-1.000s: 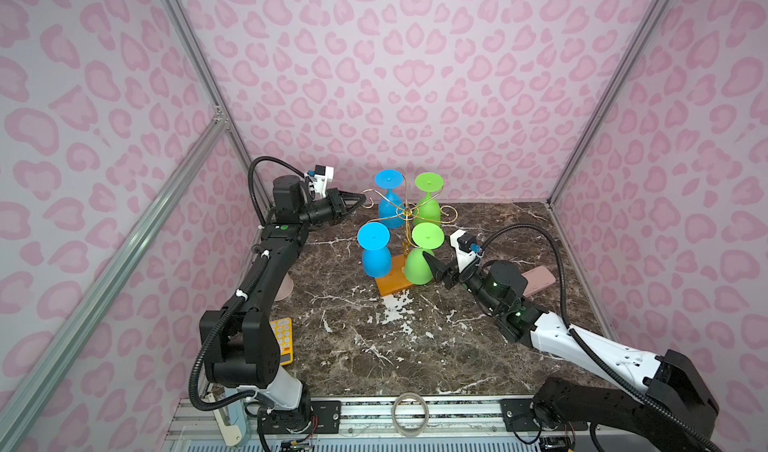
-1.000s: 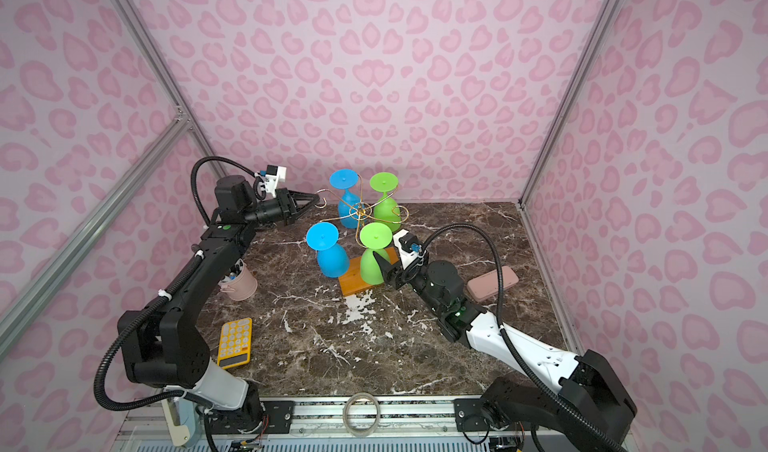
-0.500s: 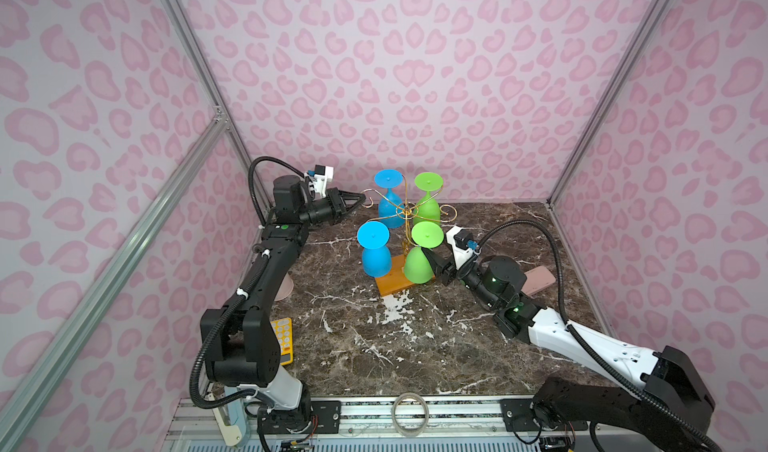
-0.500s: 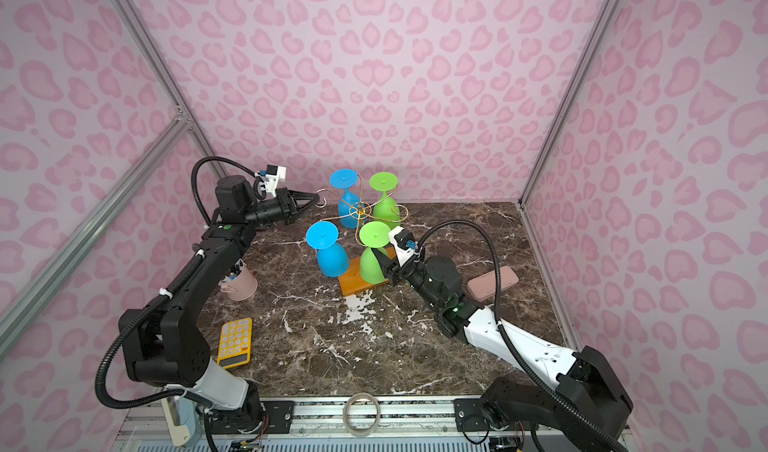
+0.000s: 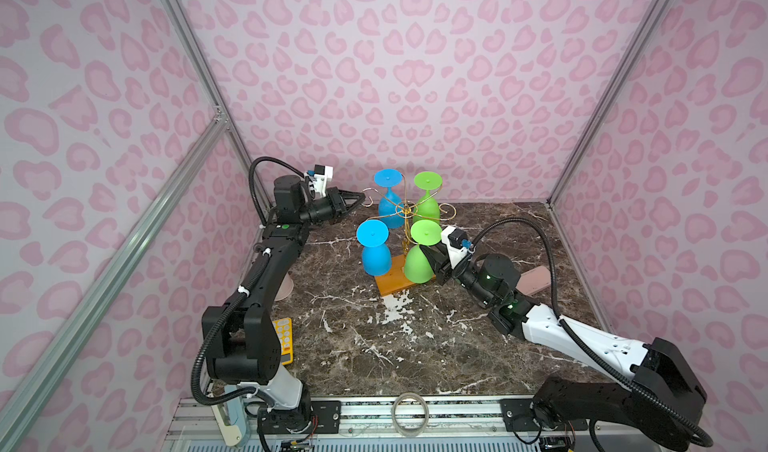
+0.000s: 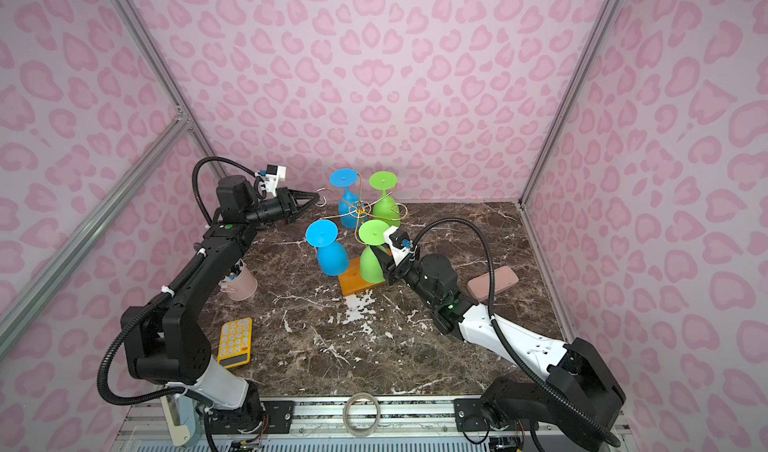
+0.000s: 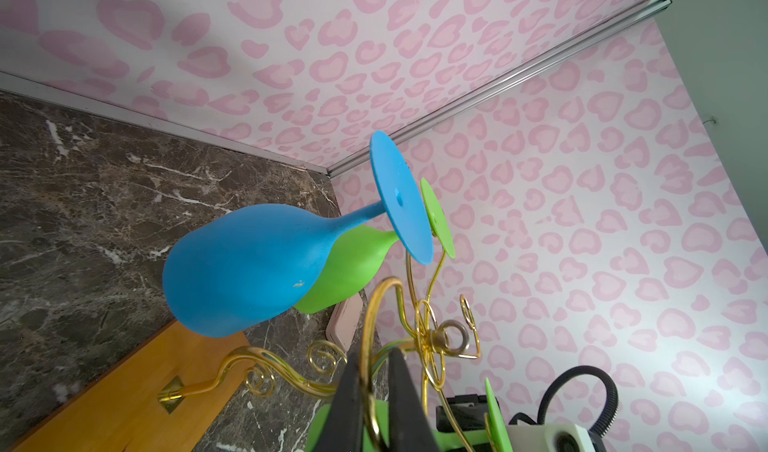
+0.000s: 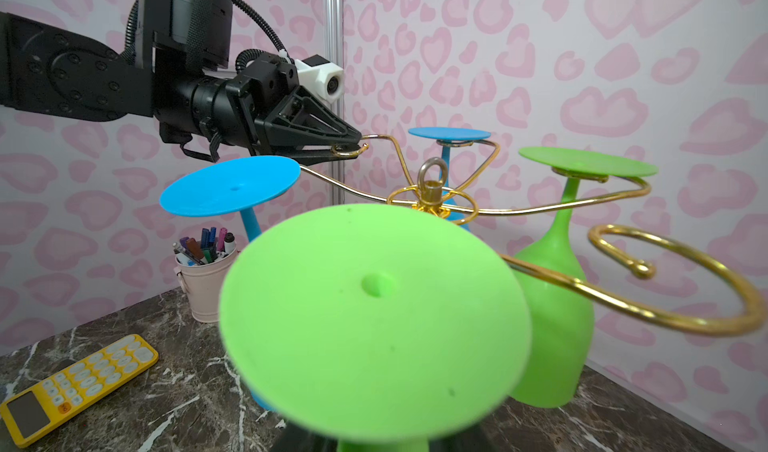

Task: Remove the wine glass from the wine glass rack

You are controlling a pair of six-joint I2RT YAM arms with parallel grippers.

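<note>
— Four glasses hang upside down on the wine glass rack (image 5: 405, 210), two blue and two green, each foot caught in a wire loop. Which one matters?

— The wine glass (image 5: 417, 263) nearest the right arm. It is matte lime green and smooth, and its bell-shaped bowl hangs low by the rack's orange-brown wooden base. Its flat round foot has a small dimple at the centre and fills the right wrist view.

— And the right tool (image 5: 430, 259)?

— Its black fingers sit close against the bowl's side in both top views. The foot hides them from the right wrist camera, so I cannot tell whether they are clamped.

— The left tool (image 8: 357, 142)?

— It is pinched almost closed on the curled end of one gold arm. The left wrist view shows the thin wire passing between its two dark fingers (image 7: 349, 404).

— How is the rack built?

— It is thin, shiny gold wire, with scroll arms spreading from a slim post. On top is a grey metal ring that shows clearly only in the wrist views. The base stands towards the back of the surface (image 5: 374, 346), which is dark brown marble with white veins.

— What else is around?

— A pale pink bucket (image 6: 241, 284) of marker pens shows plainly in a top view. There is also a yellow calculator (image 6: 235, 342), its keys too small to read. A flat pink oblong case (image 6: 492, 284) lies beside the right arm, and a clear tape ring (image 5: 411, 411) sits on the front rail.
</note>
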